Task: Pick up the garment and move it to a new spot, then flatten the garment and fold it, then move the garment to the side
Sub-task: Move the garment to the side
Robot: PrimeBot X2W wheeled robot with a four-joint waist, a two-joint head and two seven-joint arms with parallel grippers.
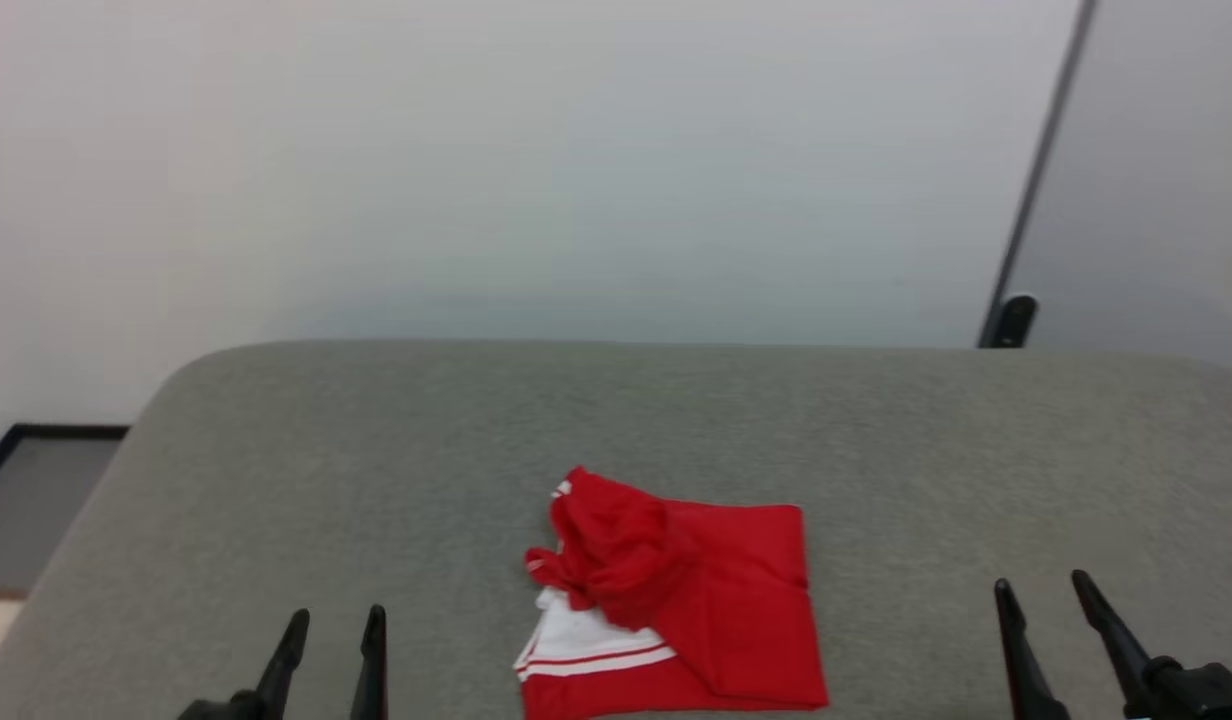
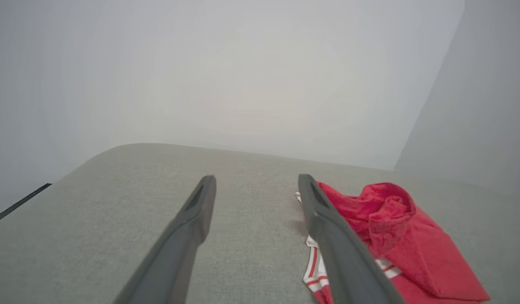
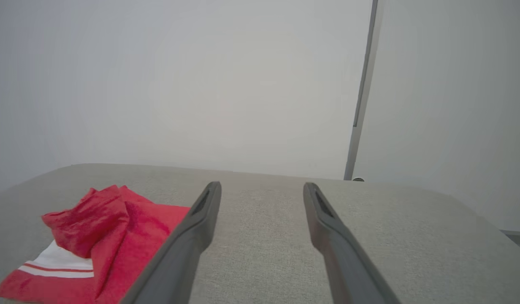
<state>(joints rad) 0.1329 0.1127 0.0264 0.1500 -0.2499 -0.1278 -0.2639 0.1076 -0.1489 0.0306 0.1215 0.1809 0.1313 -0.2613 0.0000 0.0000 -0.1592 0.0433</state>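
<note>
Garment [image 1: 736, 590]: lower centre of frame, on grey tabletop [image 1: 876, 430]. Compact red bundle: bunched lump upper left, flat panel right, white striped trim facing lower left. Outline near square, long axis unclear. Left hand [image 1: 337, 613] lower left, right hand [image 1: 1041, 582] lower right: both wide, empty, clear of cloth. Stage ambiguous: rumpled heap awaiting pick-up, or rough fold set down.

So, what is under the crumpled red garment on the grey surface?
The crumpled red garment rests on the grey cloth-covered surface. A white panel with red stripes peeks from under its bunched red folds. The rest beneath is covered.
</note>
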